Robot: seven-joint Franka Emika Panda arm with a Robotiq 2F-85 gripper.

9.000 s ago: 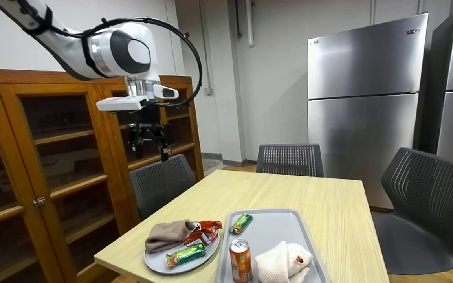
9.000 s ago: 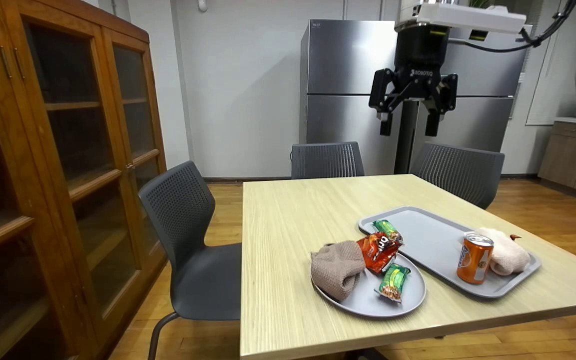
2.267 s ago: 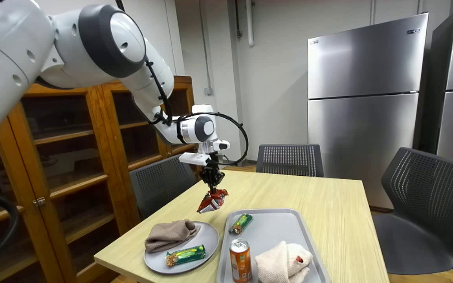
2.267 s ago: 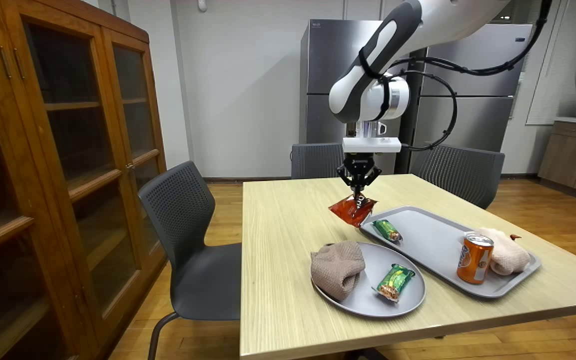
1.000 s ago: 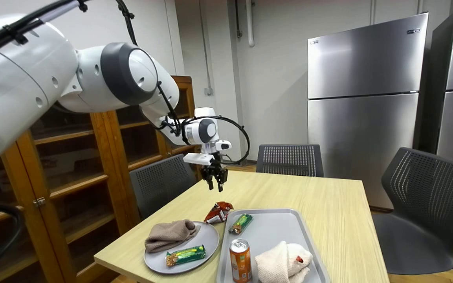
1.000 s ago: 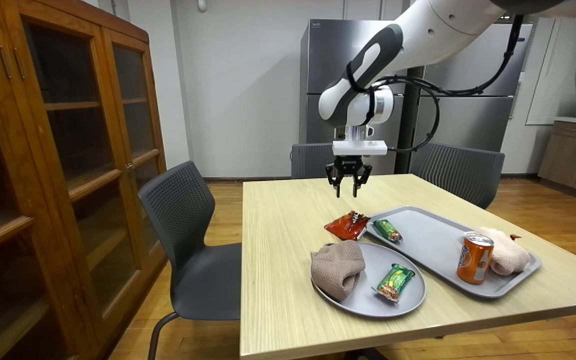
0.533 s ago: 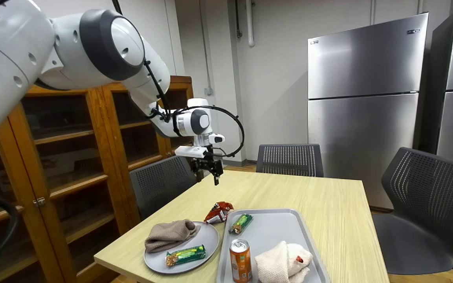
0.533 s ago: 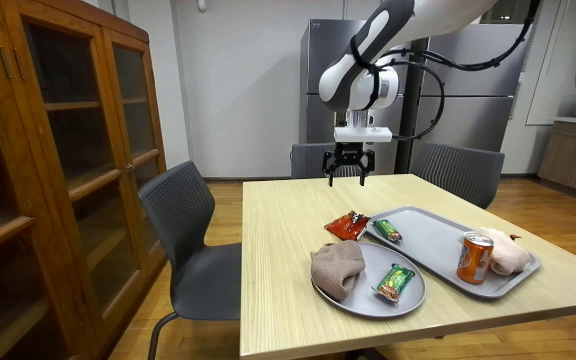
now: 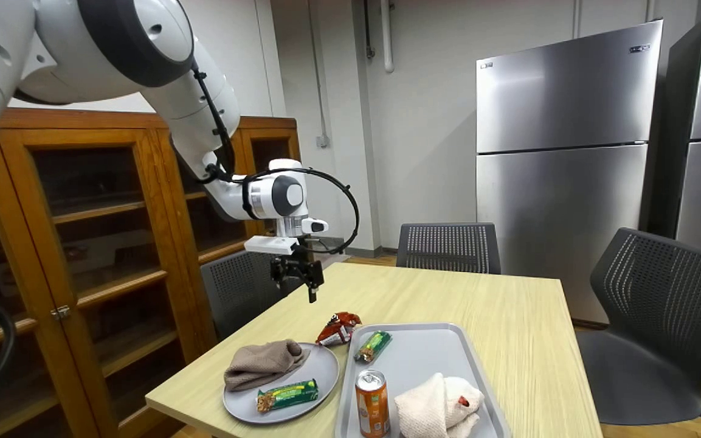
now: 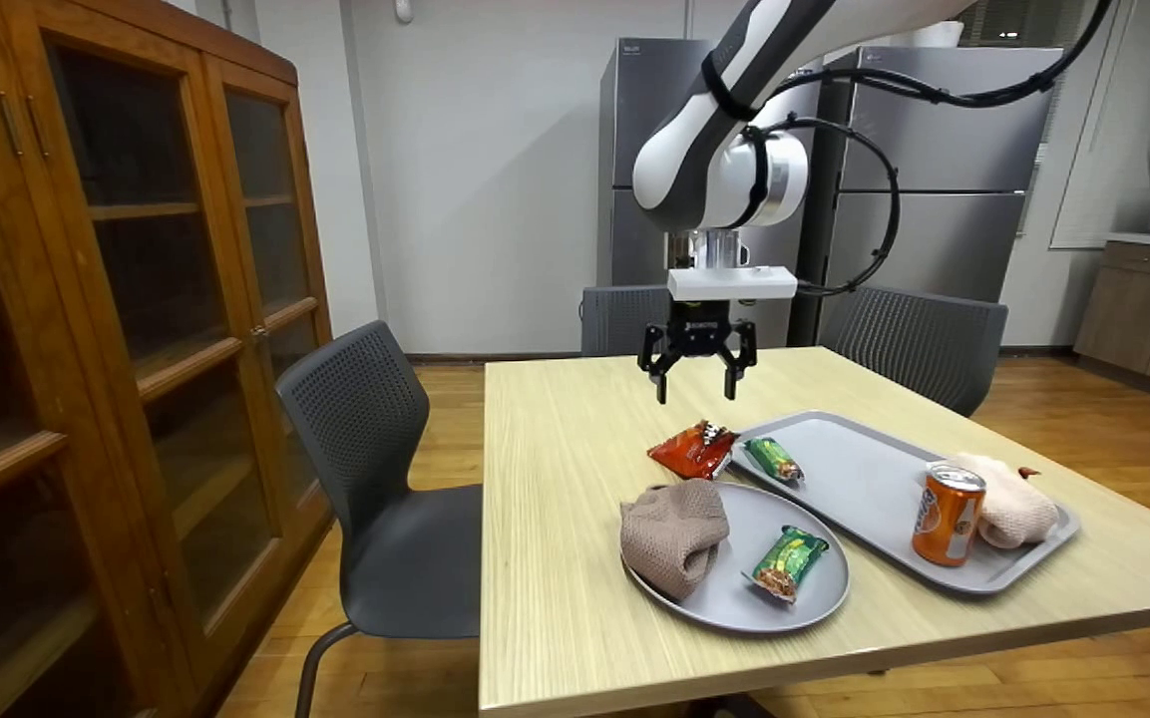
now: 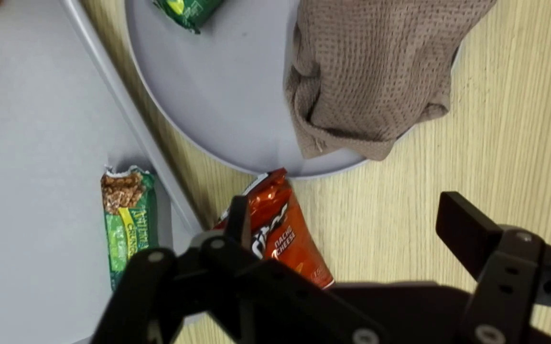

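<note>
Tabletop (image 10: 565, 449): in an exterior view, bare wood down the left leaves room to pass.
Bag (image 11: 287, 239): lower centre of the wrist view, stopping the lower end of the thin gap between plate (image 11: 222, 95) and tray (image 11: 31, 134).
Hand (image 10: 696, 388): free air beneath its fingers.
Can (image 9: 372, 403): upright, lower centre of an exterior view, obstructing a low pass over the tray.

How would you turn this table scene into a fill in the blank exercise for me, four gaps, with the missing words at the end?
1. The orange can stands upright on the gray ____.
2. The brown cloth lies on the round gray ____.
3. In the wrist view, the print on the red snack bag reads "nacho ____".
4. Spread apart, the fingers hold ____.

Missing words: tray; plate; cheese; nothing.
</note>
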